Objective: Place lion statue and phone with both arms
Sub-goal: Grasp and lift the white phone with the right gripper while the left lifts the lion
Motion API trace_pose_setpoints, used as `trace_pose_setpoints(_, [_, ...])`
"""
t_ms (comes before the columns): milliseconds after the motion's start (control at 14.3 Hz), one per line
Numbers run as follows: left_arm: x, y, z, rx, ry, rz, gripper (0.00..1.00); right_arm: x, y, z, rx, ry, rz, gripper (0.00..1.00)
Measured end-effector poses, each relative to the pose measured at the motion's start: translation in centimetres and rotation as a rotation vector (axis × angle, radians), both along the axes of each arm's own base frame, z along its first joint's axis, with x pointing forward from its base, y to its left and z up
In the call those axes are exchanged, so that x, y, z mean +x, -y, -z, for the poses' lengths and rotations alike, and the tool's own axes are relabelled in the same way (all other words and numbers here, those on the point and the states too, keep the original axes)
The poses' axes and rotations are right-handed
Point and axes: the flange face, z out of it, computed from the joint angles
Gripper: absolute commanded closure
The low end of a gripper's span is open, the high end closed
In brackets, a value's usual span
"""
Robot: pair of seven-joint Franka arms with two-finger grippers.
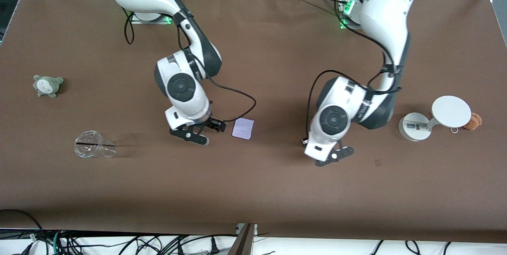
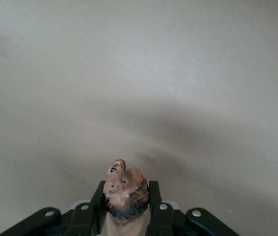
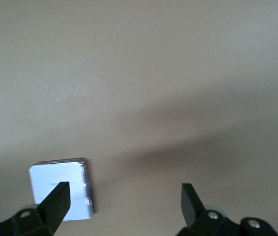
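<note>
Though clamped, orange-brown lion statue (image 2: 125, 191)

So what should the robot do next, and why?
Probably bring the right tool over the phone and lower it. Its fingers are open and hold nothing, and in the right wrist view the phone lies flat on the table, off to one finger's side rather than between them. The left tool is already shut on the lion statue.

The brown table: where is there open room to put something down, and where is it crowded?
The table is bare along the edge nearest the camera, and between the clear cup and grey-green plush. It is tighter around the phone beside the right gripper, and by the white stand.
</note>
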Motion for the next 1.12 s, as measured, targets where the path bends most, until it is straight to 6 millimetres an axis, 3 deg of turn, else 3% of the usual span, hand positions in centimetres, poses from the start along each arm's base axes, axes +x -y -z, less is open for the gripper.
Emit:
trace_pose_setpoints(280, [-0.2,-9.2,-1.2,-0.031,-0.004,0.135,1.0,-2.7,-5.0,4.5,0.014,0.028,-0.037,0.0])
trace_pose_setpoints(421, [-1.9,-12.0,-0.5,-0.045,0.016,0.176,1.0,-3.6,-6.6,6.1,0.024,0.043,-0.036,0.0])
trace_pose_setpoints(701, [-4.5,-14.7,3.6,-0.023,0.034,0.247,1.0,-4.2,-7.6,7.7,0.037,0.062,-0.029,0.0])
trace_pose_setpoints(911, [-5.5,-21.1,6.1,-0.037,0.025,0.301,1.0,-4.3,-8.0,8.6,0.055,0.088,-0.035,0.0])
trace_pose_setpoints(1052, [-6.1,-25.3,6.7,-0.046,0.025,0.326,1.0,-4.5,-8.3,9.4,0.059,0.094,-0.04,0.0])
trace_pose_setpoints(1122, [-6.4,-26.5,6.8,-0.049,0.023,0.334,1.0,-4.6,-8.5,9.7,0.06,0.096,-0.043,0.0])
